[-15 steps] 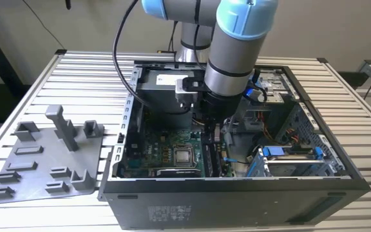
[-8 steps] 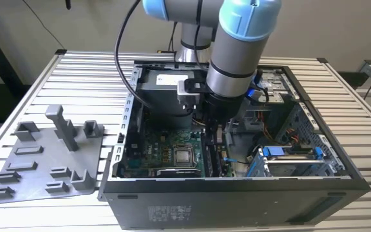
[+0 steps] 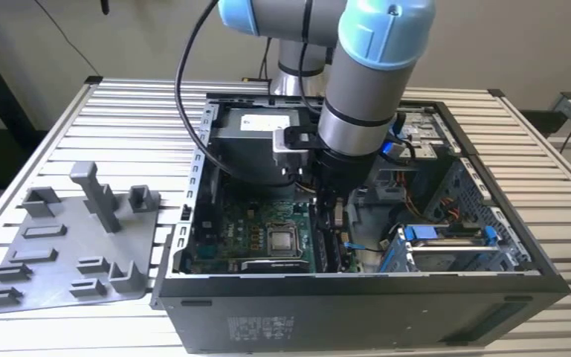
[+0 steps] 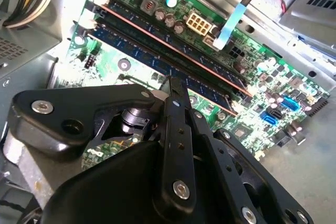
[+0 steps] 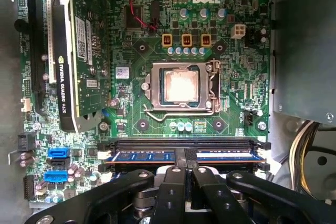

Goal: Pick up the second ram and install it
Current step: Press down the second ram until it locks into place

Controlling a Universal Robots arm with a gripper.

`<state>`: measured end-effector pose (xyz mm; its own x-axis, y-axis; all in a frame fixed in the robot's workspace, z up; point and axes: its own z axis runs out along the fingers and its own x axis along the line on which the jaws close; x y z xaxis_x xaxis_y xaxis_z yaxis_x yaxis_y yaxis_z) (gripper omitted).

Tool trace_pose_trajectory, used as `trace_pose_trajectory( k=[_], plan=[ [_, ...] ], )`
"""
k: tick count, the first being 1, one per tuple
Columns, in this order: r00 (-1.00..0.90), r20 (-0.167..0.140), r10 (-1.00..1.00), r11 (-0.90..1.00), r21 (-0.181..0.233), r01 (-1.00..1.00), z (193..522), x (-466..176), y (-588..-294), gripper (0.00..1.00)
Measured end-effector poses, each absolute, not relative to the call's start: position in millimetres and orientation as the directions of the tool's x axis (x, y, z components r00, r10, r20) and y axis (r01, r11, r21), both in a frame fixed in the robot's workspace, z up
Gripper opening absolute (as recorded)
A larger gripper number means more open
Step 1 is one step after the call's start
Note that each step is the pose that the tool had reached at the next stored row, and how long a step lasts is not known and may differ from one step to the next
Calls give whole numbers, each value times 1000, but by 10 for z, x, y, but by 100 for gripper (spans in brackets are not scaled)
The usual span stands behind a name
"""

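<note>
— Well, where does the second ram [image 5: 157, 156] lie against the claw [image 5: 184, 158]?

— Right at the claw's tips: the fingers [image 4: 176, 95] are pressed together on the blue stick's upper edge, and it sits in a slot on the motherboard [image 5: 157, 93], beside the CPU socket [image 5: 181, 88].

— What differs between views?

— Another stick [image 4: 157, 27] lies parallel in the second wrist view. The exterior view has the arm [image 3: 365, 89] reaching down into the computer case [image 3: 365, 305], with a grey fixture plate [image 3: 77, 253] on the slatted surface [image 3: 127, 111].
</note>
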<state>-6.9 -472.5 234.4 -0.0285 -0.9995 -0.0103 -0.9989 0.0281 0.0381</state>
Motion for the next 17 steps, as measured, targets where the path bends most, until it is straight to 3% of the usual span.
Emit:
trace_pose_trajectory(
  k=[8, 17],
  plan=[
    [-28, -11, -1000, 28, 6, -1000, 2340, -70, -4725, 11],
    [-28, -11, -1000, 28, 4, -1000, 2340, -77, -4725, 11]
  ],
)
